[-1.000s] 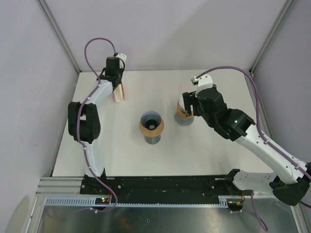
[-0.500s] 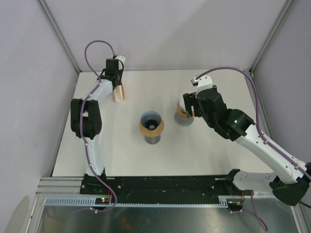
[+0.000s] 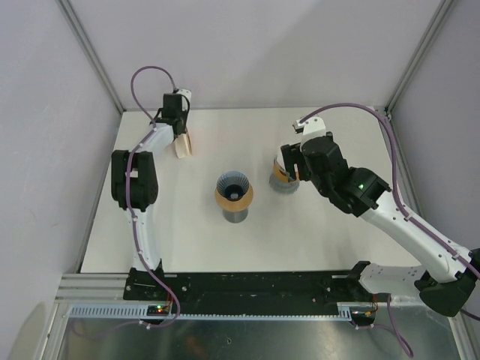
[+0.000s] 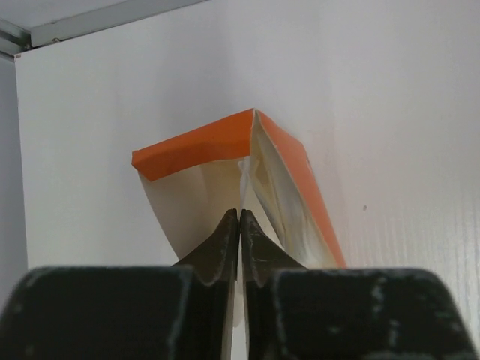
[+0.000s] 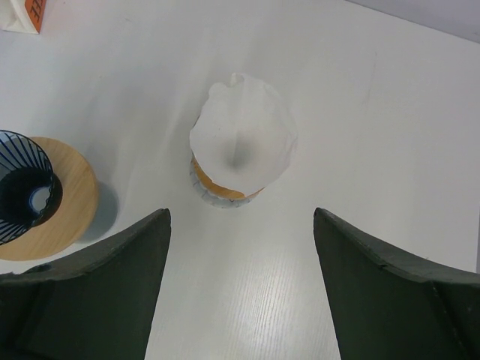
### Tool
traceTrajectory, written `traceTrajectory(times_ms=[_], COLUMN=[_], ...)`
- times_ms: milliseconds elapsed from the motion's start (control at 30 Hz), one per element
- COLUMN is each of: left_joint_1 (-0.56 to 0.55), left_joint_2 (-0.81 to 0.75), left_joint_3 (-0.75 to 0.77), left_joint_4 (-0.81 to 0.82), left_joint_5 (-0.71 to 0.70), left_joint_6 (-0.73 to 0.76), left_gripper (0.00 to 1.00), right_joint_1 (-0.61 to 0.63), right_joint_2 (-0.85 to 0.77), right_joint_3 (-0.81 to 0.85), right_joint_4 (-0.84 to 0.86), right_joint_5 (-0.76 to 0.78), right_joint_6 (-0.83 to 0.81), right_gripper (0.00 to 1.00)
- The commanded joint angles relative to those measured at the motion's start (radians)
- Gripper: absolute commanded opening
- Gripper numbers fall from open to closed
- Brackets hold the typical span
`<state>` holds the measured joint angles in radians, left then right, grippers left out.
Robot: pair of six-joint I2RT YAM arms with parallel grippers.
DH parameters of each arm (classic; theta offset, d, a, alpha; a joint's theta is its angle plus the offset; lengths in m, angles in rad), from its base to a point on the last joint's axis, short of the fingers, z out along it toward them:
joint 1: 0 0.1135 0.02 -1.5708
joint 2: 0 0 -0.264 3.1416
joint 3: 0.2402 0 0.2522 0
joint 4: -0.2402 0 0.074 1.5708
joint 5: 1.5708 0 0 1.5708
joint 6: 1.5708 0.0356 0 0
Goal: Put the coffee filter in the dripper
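So not much has moved over the last second, but the left arm has crept a bit: in the top view its elbow has shifted back and slightly right and the wrist has moved down toward the pack, while the right arm is basically parked where it was. The left gripper has its fingers pressed together right in the mouth of the orange-topped filter pack, and there's a thin pale edge running up between them that I'm pretty sure is a coffee filter, so I'd call that a pinch on one sheet, though I can't tell if it grabbed just one. The filter isn't out of the pack yet, and the pack sits at the back left of the table. The dripper, the dark ribbed one on a wooden collar, sits mid-table, empty and well apart from the pack. The right gripper is spread wide and hovers over a second dripper that already has a white filter sitting in it, touching nothing. My read is that the small move was the gripper lowering into the pack to grasp the sheet, so the task is still early: lift it clear, carry it over, seat it in the cone. The pack could tip or drag along if the paper sticks.
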<state>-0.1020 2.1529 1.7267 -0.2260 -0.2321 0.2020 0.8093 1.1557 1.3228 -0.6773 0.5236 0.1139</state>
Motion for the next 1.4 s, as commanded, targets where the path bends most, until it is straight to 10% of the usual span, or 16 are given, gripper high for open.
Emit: traceTrajectory(times_ms=[0, 900, 1367], left_joint_1=[0.006, 0.015, -0.027], left_joint_2=[-0.016, -0.357, -0.833], left_joint_3=[0.030, -0.168, -0.397], left_joint_4=[0.017, -0.002, -0.095], left_joint_5=[-0.002, 0.110, 0.377], left_joint_6=[-0.030, -0.122, -0.246], left_gripper=[0.03, 0.00, 0.00], right_joint_1=[-0.003, 0.027, 0.170], right_joint_2=[0.008, -0.011, 0.015], right_joint_3=[0.000, 0.000, 0.001], right_joint_4=[0.013, -0.004, 0.232], right_joint_5=[-0.007, -0.061, -0.034], right_joint_6=[-0.012, 0.013, 0.023], right_gripper=[0.81, 0.81, 0.80])
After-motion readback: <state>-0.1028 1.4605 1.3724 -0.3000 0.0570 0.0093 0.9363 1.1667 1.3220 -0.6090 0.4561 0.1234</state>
